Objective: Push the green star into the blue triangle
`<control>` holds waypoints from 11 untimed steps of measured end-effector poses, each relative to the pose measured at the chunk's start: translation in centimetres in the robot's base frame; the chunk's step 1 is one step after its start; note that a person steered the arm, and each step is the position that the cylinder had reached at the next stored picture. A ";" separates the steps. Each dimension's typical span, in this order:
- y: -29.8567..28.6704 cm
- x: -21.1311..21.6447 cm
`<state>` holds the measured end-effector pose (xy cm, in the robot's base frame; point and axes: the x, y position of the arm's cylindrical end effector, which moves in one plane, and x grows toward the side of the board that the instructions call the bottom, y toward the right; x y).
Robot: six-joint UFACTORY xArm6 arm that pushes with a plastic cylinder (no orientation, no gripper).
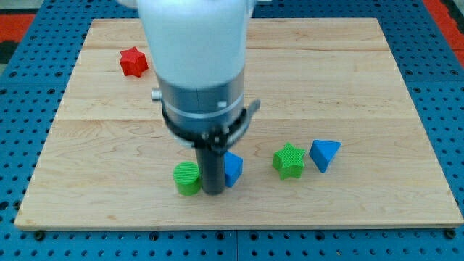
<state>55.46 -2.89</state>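
The green star [289, 160] lies on the wooden board [109, 116] at the lower right of centre. The blue triangle [324, 154] lies just to its right, close beside it with a thin gap or light contact. My tip [212, 191] is down on the board well to the left of the star. It stands between a green cylinder [187, 177] on its left and a second blue block [233, 169] on its right, which the rod partly hides.
A red star [133, 61] lies near the board's upper left. The arm's white and grey body [196, 65] hides the board's upper middle. A blue pegboard [442, 109] surrounds the board.
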 end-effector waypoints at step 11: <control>13.5 -1.9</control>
